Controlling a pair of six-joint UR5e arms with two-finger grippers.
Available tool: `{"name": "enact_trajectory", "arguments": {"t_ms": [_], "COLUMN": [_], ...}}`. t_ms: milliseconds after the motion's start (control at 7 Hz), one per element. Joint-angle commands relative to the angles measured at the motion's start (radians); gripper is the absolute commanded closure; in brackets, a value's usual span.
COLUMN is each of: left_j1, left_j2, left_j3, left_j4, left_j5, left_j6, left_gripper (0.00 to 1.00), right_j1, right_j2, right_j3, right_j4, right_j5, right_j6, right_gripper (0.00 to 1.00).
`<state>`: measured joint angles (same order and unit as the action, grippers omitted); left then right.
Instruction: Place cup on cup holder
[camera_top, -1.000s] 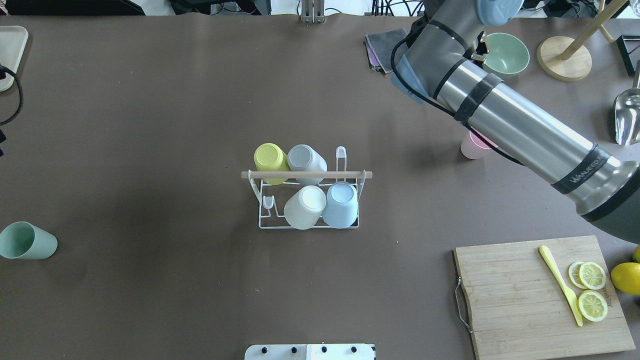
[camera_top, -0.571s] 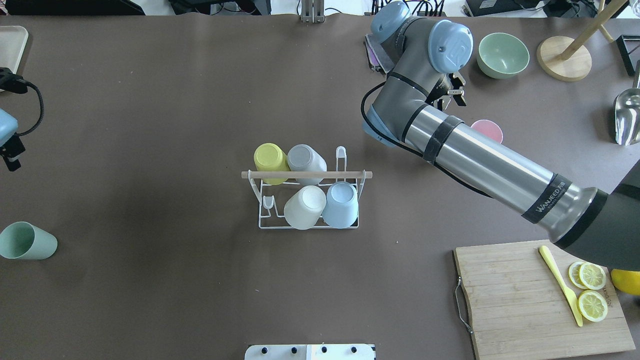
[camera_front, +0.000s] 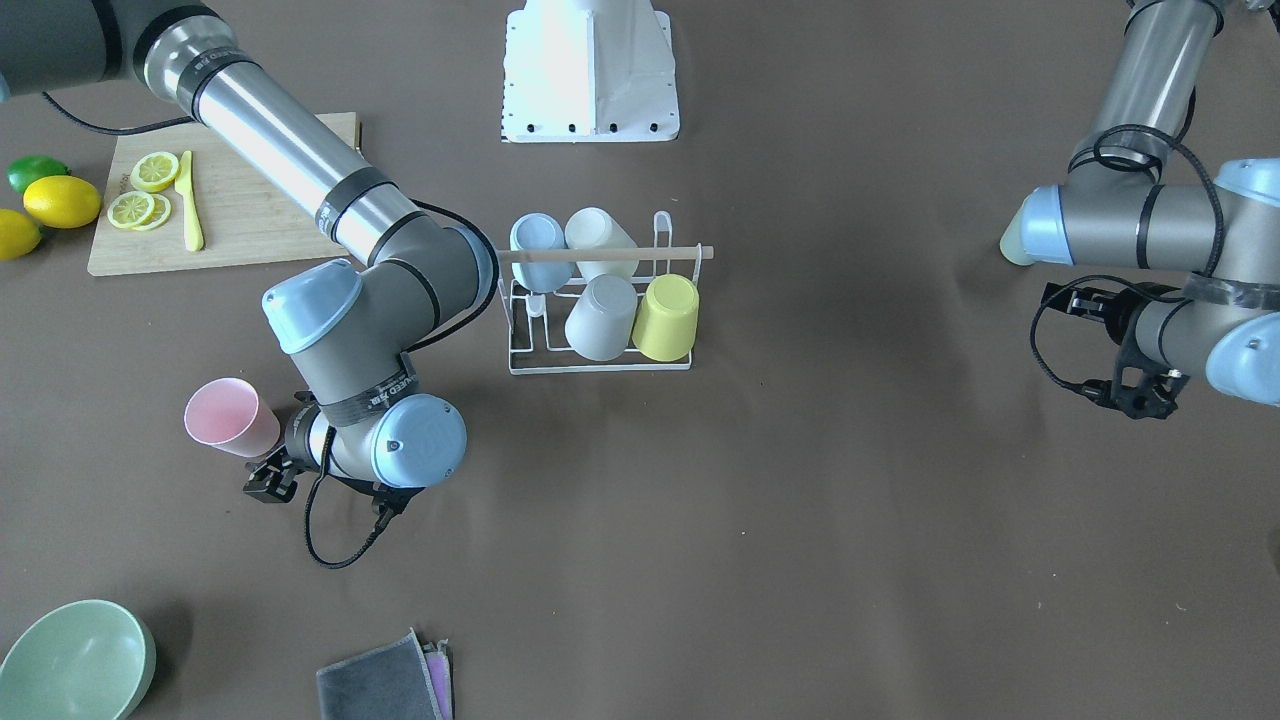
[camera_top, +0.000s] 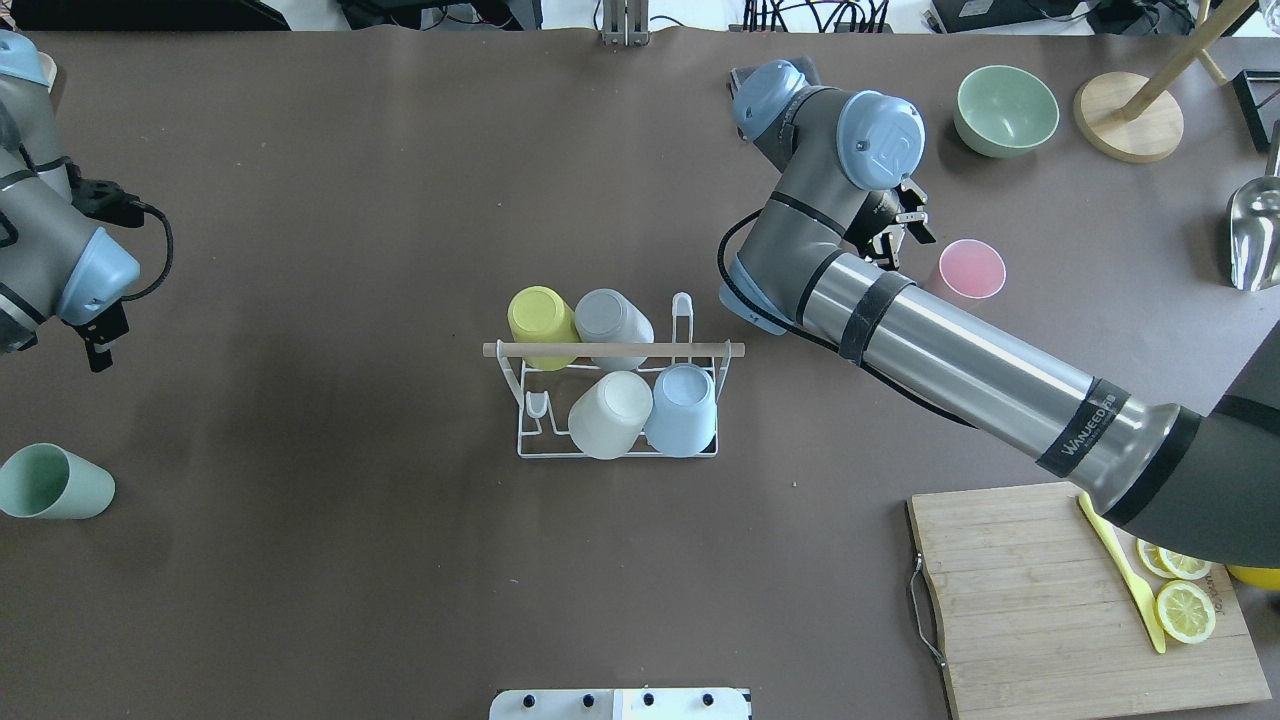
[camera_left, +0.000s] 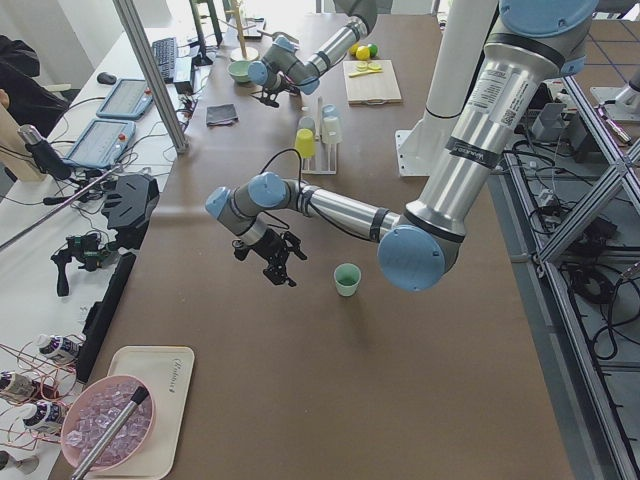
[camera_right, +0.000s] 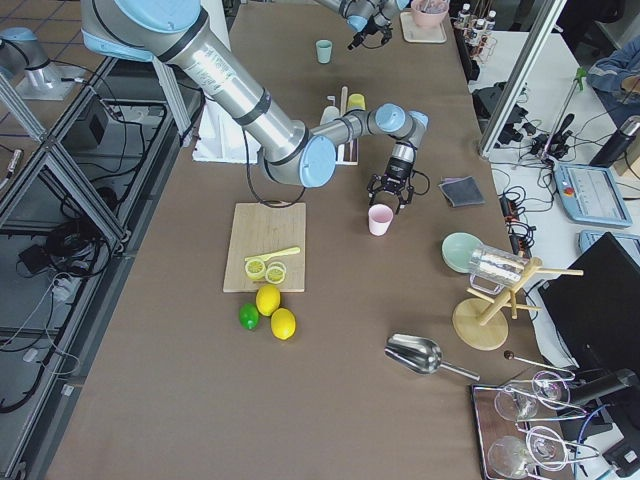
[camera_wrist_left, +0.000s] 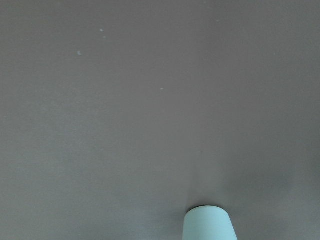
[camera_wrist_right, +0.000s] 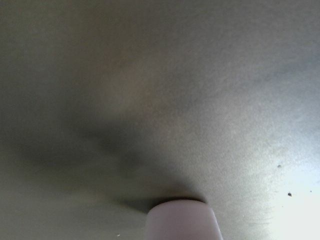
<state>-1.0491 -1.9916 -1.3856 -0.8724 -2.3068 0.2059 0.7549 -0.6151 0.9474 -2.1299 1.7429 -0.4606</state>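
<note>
The white wire cup holder (camera_top: 527, 447) with its wooden rod (camera_top: 612, 349) stands mid-table and carries a yellow, a grey, a white and a light blue cup, all upside down. A pink cup (camera_top: 972, 268) stands upright to its right. My right gripper (camera_top: 903, 232) hangs open just beside the pink cup, apart from it; the cup's base shows at the bottom of the right wrist view (camera_wrist_right: 182, 221). A green cup (camera_top: 55, 482) stands at the left edge and shows in the left wrist view (camera_wrist_left: 209, 223). My left gripper (camera_top: 97, 350) is open and empty, above and behind the green cup.
A cutting board (camera_top: 1030, 600) with lemon slices and a yellow knife lies front right. A green bowl (camera_top: 1006, 108), a wooden stand (camera_top: 1128, 118) and a metal scoop (camera_top: 1255, 230) sit back right. Folded cloths (camera_front: 380, 685) lie behind the right arm.
My right arm has swung in and brought its gripper down beside the pink cup. My left arm has come into view from the left edge, towards the green cup.
</note>
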Motion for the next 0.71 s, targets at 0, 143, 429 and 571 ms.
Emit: {"name": "enact_trajectory", "arguments": {"t_ms": [0, 143, 429, 571], "left_j1": [0.052, 0.066, 0.080, 0.084], "left_j2": [-0.003, 0.002, 0.020, 0.036], "left_j3": [0.011, 0.013, 0.029, 0.030], "left_j4": [0.001, 0.003, 0.003, 0.003], "left_j5": [0.001, 0.006, 0.007, 0.007], "left_j6": [-0.065, -0.066, -0.063, -0.059], "left_gripper": [0.01, 0.01, 0.01, 0.01], "right_j1": [-0.009, -0.011, -0.008, -0.008], "right_j2": [-0.028, -0.034, -0.044, -0.051], "right_j3": [0.008, 0.010, 0.014, 0.016], "right_j4": [-0.001, -0.001, -0.001, -0.001], "right_j5": [-0.020, -0.023, -0.040, -0.042], "right_j6": [-0.029, -0.036, -0.067, -0.069], "right_gripper": [0.00, 0.00, 0.00, 0.00]}}
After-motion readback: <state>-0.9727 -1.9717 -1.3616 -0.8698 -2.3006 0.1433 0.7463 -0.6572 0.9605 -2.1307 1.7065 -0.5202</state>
